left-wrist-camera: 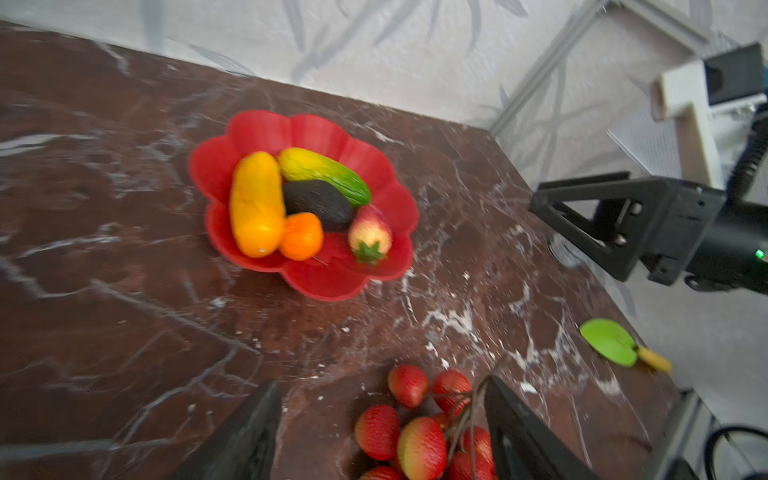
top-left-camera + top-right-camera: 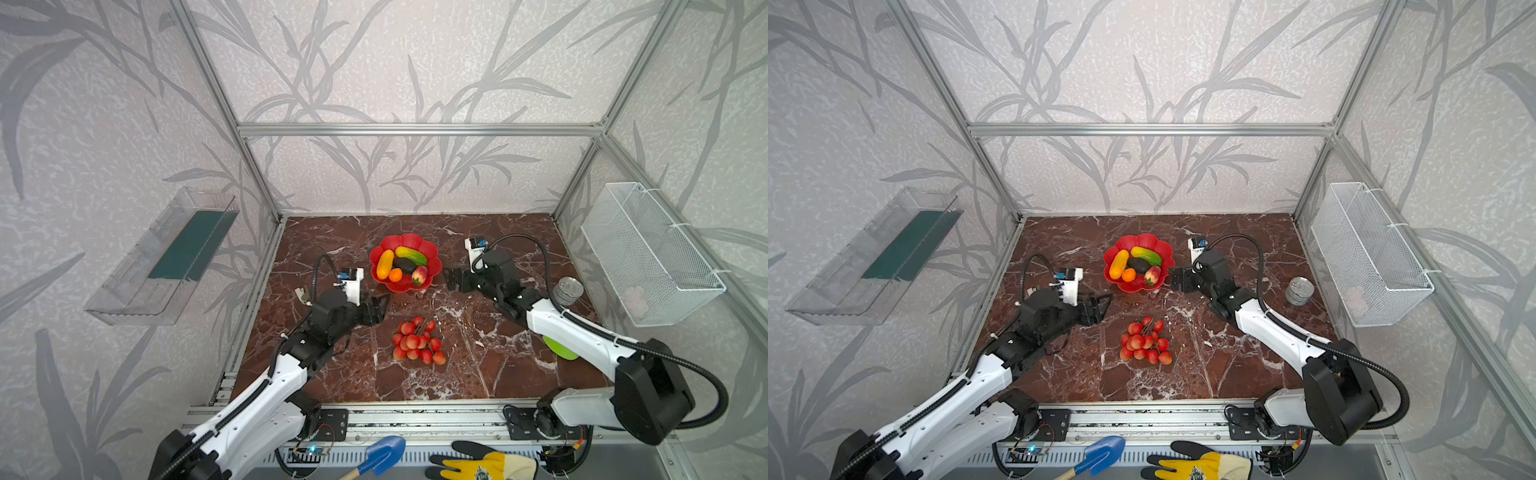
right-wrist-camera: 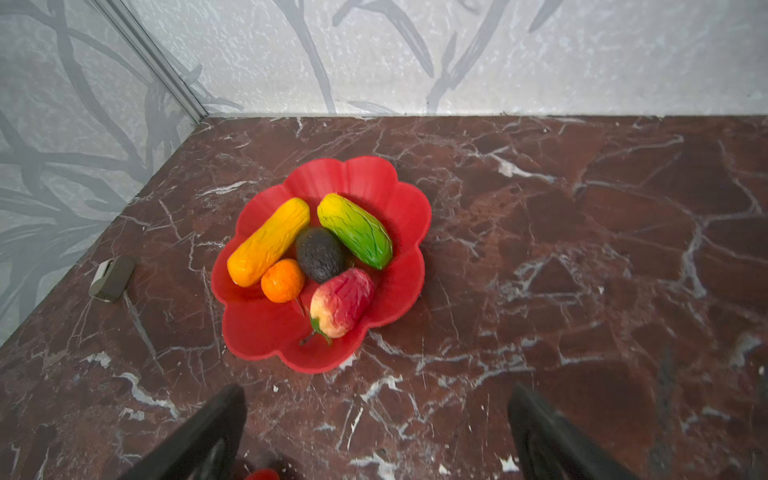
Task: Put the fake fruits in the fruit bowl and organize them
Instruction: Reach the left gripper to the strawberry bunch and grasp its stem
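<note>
On your left, the left tool [image 2: 380, 307] hung well above the tabletop [image 2: 478, 365] with its jaws apart and nothing between them, short of the bunch of red berries [image 2: 417, 343], which lay loose on the marble, near the fruit bowl [image 2: 409, 241] but clear of it. That bunch was the one fruit left outside, and I'd judge it the awkward one: light plastic, but many small glossy beads on thin dark stems [image 1: 465, 411], so a squeeze on a single berry would likely slip or leave the rest swinging. You would have done better to close on the spot where the stems gather, or across the thick middle of the cluster; the left wrist view was blurred, so I can't say for sure where that junction sat or how stiff the stems were. In the bowl lay the yellow-orange oblong [image 2: 385, 264], the orange ball [image 2: 395, 274], the dark bumpy oval [image 2: 404, 264], the green-yellow oblong [image 2: 411, 255] and the strawberry [image 2: 419, 275], packed close, with bare red floor only toward the near petals. The dish looked shallow and light, so a low, gentle set-down seemed wise. On your right, the right tool [image 2: 451, 279] sat just beside the bowl's rim, jaws wide apart and empty.
</note>
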Available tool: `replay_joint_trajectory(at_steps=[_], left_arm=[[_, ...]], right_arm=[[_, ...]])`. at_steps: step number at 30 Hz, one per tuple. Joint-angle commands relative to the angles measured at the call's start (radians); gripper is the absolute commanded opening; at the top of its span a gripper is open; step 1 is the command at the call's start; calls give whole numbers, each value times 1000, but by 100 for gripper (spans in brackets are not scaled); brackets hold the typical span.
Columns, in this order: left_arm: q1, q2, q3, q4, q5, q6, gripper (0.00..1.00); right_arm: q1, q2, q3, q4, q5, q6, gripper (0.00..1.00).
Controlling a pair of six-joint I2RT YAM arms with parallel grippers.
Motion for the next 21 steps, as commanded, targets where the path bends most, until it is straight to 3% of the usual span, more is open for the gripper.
replay_joint_trajectory(at_steps=[1,5,11,21], left_arm=[[-74,83,70,63,2,104,75],[-184,217,150,38,-23,196,73],[-275,378,258,-22,-26,291,68],[-301,515,308,-45,-72,304,63]], right_arm=[[-37,-55,-68,8,-8,27,99],[-71,-94,-103,16,-48,44,99],[-88,-101,-106,23,-76,54,99],[-108,-118,-139,26,-79,66,99]])
